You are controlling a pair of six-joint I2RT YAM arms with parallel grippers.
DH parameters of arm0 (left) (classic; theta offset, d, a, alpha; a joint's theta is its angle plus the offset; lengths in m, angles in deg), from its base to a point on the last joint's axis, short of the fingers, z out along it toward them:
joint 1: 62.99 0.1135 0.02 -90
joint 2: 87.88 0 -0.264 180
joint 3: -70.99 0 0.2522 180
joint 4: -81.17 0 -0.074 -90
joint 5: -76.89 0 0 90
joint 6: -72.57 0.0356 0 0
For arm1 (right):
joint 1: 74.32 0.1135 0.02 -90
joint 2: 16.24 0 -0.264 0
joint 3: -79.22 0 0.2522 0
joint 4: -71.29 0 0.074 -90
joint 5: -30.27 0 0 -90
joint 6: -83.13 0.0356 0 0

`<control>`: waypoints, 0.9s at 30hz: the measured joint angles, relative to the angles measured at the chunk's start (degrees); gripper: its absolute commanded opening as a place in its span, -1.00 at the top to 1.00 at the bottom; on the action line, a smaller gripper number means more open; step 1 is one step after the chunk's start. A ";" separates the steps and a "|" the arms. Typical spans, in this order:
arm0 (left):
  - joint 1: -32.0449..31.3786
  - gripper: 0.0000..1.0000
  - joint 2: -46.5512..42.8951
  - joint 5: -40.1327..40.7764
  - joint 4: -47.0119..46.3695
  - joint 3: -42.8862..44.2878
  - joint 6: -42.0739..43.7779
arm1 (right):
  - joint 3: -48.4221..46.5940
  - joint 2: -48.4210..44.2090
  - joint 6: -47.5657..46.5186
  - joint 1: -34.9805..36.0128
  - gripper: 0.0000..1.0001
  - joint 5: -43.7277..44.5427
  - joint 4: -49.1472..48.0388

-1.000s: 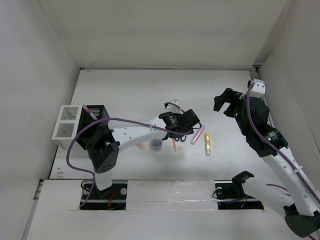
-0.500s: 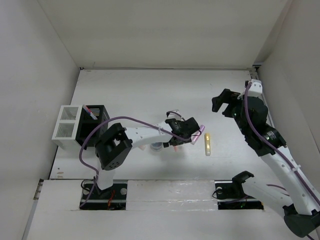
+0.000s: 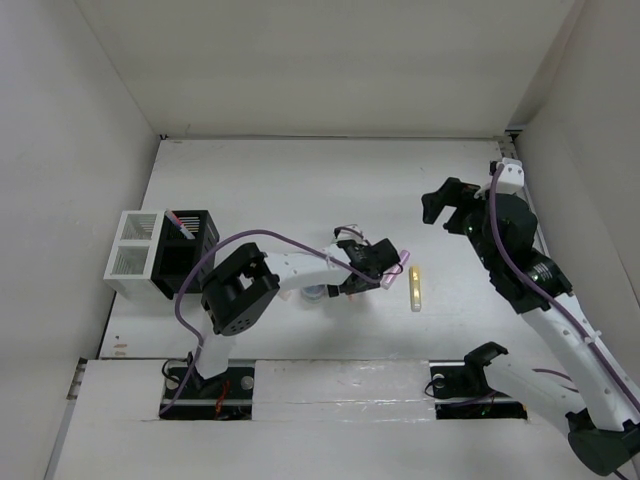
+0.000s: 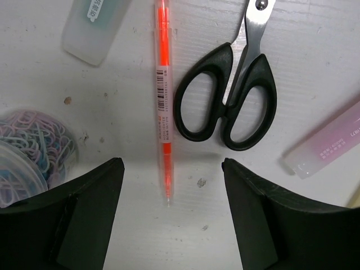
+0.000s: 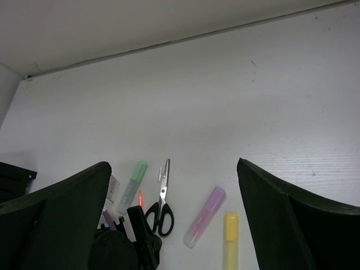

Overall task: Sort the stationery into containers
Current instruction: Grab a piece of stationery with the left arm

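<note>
My left gripper (image 3: pixel 366 268) is open and low over the table. In the left wrist view its jaws (image 4: pixel 170 169) straddle the tip end of a thin orange pen (image 4: pixel 163 101) without touching it. Black-handled scissors (image 4: pixel 233 95) lie just right of the pen, and a green highlighter (image 4: pixel 93 25) lies to its upper left. A pink highlighter (image 3: pixel 395 272) and a yellow highlighter (image 3: pixel 414 287) lie further right. A round tub (image 4: pixel 31 146) of paper clips sits left of the jaws. My right gripper (image 3: pixel 445 205) is open and empty, raised at the right.
The black slatted pen holder (image 3: pixel 187 255) with a pen in it and the white mesh organiser (image 3: pixel 130 255) stand at the table's left edge. White walls enclose the table on three sides. The right wrist view shows the scissors (image 5: pixel 162 205) and highlighters below.
My left gripper has moved a little toward the near edge and lower, now over the orange pen, and its elbow has swung right. The right arm has barely moved.
</note>
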 measured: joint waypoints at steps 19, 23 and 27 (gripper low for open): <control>1.55 -0.05 0.66 2.23 0.52 -1.18 0.11 | 0.02 -0.52 0.00 0.00 -1.00 -1.01 -0.90; 1.55 0.07 0.76 2.51 0.59 -1.11 0.20 | 0.02 -0.87 0.00 0.00 -1.00 -1.18 -0.92; 1.55 0.25 0.90 2.67 0.17 -1.09 0.37 | 0.02 -1.42 0.00 0.00 -1.00 -1.44 -0.94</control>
